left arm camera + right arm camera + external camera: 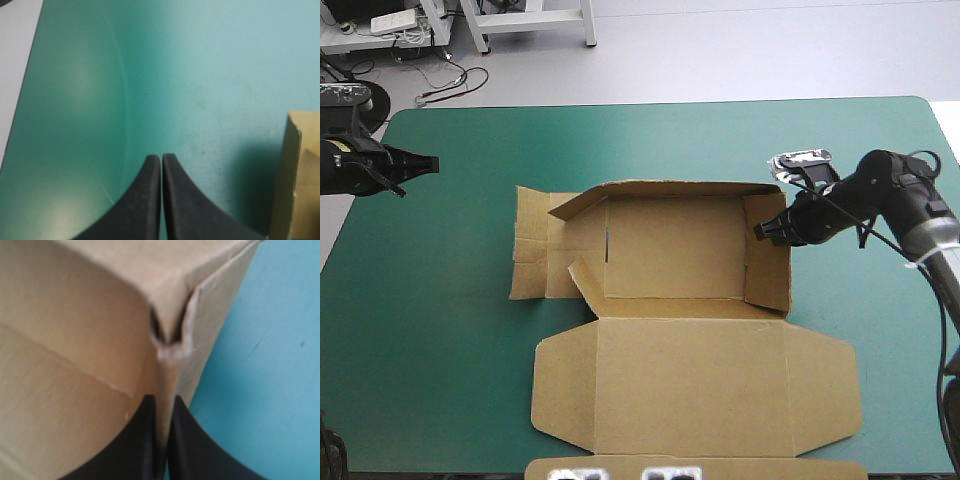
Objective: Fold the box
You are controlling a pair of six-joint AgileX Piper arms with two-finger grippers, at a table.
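Box of cut brown board [692, 330] sits mid-counter, half built. The tray part lies toward the far edge. Its floor is flat, its far wall [660, 192] is raised and leans inward, and its right wall [770, 275] stands up. The left-side flaps [532, 250] lie mostly flat on the teal-green counter [440, 330], and one small flap [582, 285] tilts up at the tray's near-left corner. The lid [695, 385] lies flat toward the near edge, with an angled tab on each side.

Your right claw [760, 230] is clamped on the right wall near its far end. In the right wrist view the claw [162, 401] has its black fingers [142, 445] all but together, with the board's edge between them. The box [75, 340] fills the view ahead, and you can see a creased, split corner seam [172, 342] just past the fingertips.

Your left claw [432, 162] hangs over bare counter near the far-left corner, well apart from the box. In the left wrist view the claw [161, 157] is together tip to tip with nothing in it. There is only teal-green counter [150, 75] ahead, and an edge of the box [295, 175] off to one side.
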